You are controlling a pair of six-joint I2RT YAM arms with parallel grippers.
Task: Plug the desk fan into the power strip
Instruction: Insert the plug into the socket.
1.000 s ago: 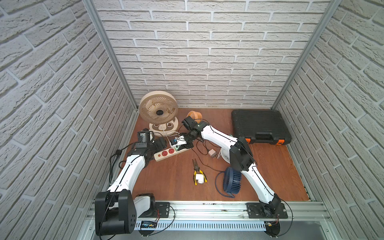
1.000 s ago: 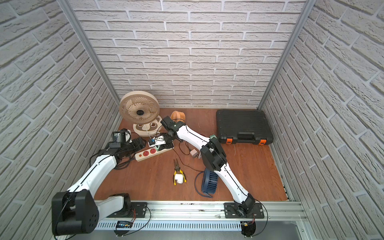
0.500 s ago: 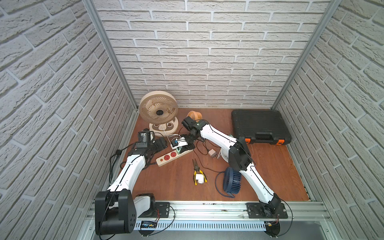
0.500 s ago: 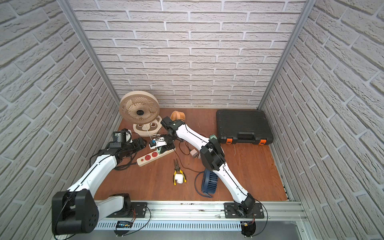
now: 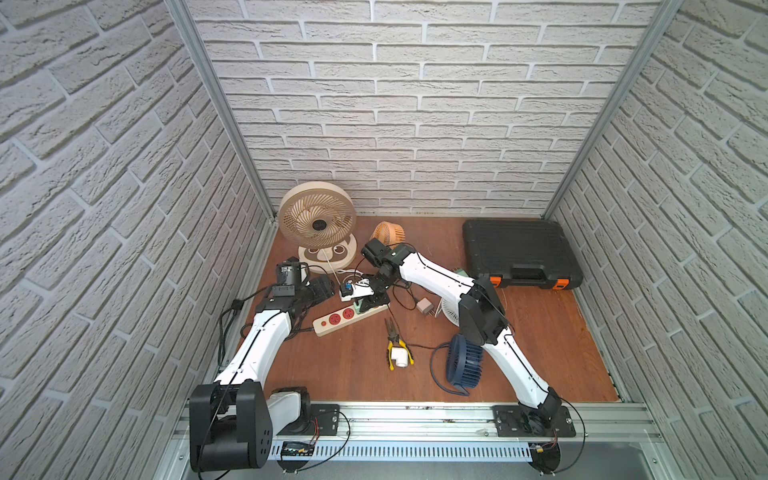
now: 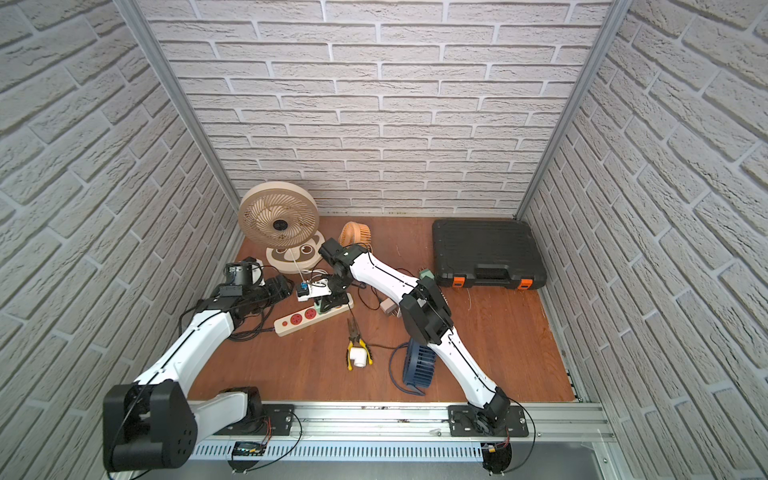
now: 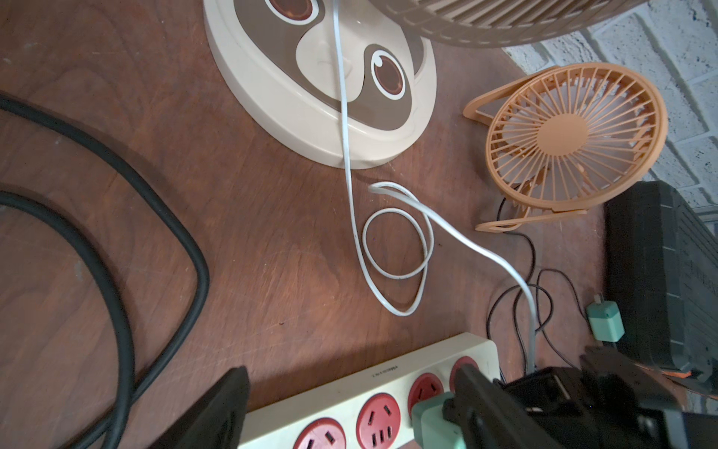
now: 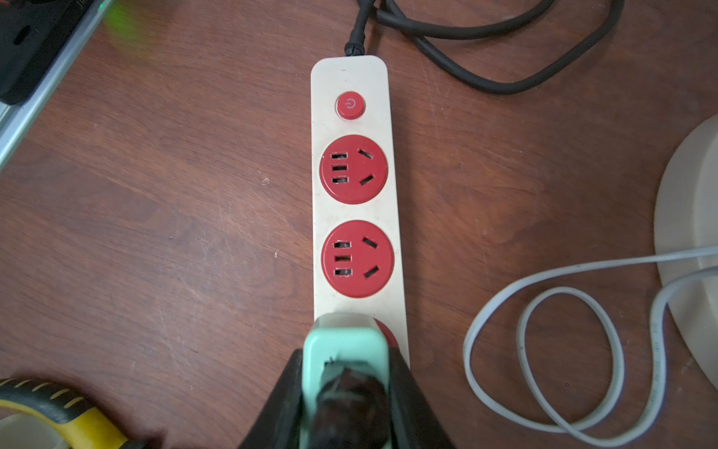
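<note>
The power strip lies aslant on the wooden tabletop, in its left half, about midway between the back and front edges. Its switch end points toward the front-left corner. From that end the black cord coils off toward the left edge.

The right gripper is clamped on a mint-green plug, holding it at the third socket from the switch. Whether the prongs are in cannot be told. The two sockets nearer the switch are bare.

A white cable runs from the desk fan's base, loops on the tabletop and ends behind the right gripper. The desk fan is beige with a cartoon face on its base, and it stands in the back-left corner.

The left gripper is just beside the strip on its back-left side. Its jaws are spread and hold nothing, and two black fingers show in the left wrist view.

A small orange fan stands near the back edge, to the right of the desk fan. A black tool case fills the back-right corner.

Yellow-handled pliers lie toward the front edge with a white adapter on their handles. A blue fan stands to their right.
</note>
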